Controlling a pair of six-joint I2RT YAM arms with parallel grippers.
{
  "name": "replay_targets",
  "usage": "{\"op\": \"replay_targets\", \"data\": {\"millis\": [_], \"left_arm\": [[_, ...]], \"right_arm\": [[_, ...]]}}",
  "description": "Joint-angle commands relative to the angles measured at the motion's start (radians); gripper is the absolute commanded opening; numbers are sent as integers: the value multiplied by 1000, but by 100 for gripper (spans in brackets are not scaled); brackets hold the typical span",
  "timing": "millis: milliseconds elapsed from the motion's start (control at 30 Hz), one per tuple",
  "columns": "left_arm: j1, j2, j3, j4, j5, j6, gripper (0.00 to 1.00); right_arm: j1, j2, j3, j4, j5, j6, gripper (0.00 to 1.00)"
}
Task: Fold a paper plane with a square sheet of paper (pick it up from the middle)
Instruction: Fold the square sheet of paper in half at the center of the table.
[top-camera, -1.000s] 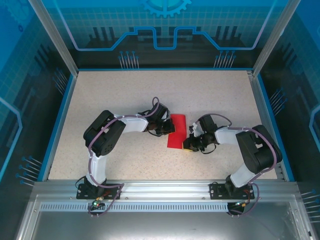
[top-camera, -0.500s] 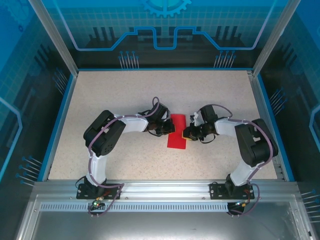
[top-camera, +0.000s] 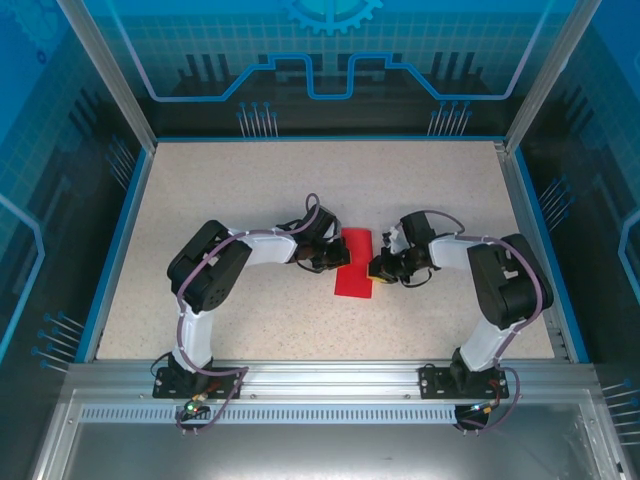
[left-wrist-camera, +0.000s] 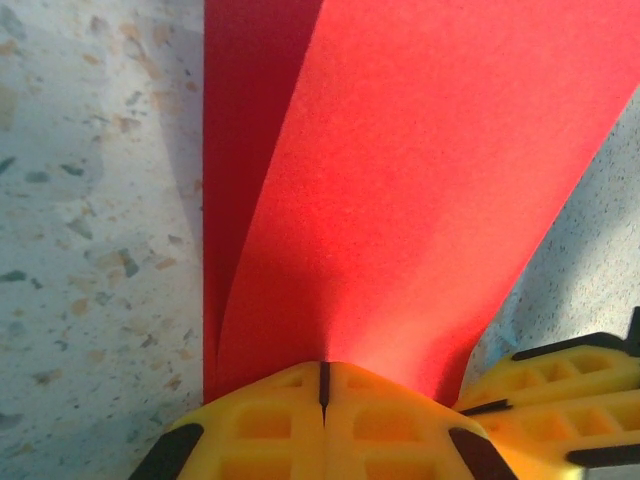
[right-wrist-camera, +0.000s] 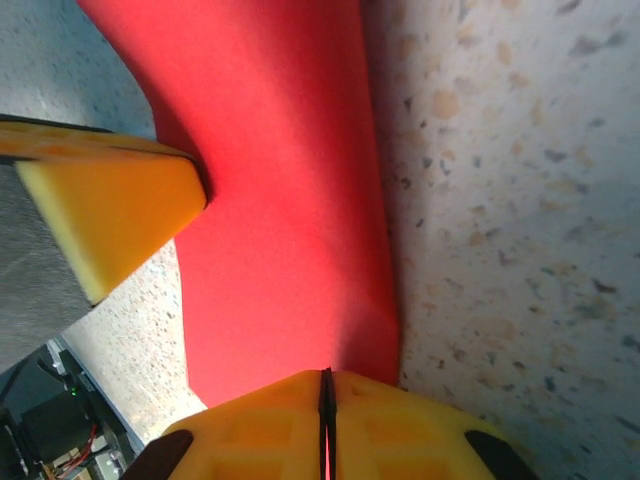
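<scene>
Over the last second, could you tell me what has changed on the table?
The right fingers slid along the right edge of the folded bright red paper sheet, from its near corner to about halfway. The shut left fingers stayed on its left edge, and the paper stayed put.

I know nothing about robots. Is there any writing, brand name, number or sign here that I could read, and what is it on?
There is no readable text in these pictures.
Back panel: a blue gear drawing and line patterns, no letters.
Red paper: blank on the faces that show.
Yellow fingers: moulded pockets, no markings.
</scene>
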Motion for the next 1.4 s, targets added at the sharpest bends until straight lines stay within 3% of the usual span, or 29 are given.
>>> {"op": "replay_targets", "data": {"millis": [0,367,833,1367], "left_arm": [[-20,82,-27,-134,-62,21,0],[-20,83,-20,-140,-67,25,0],[-20,81,-19,-159,-79,35,0],[-20,82,-22,-162,-82,39,0]], "right_arm": [[-29,-37,48,-26,-27,2,11],[-39,116,92,-44,5,-34,10],[-51,78,208,-82,-43,-46,11],[-61,199,232,-80,56,-53,10]]}}
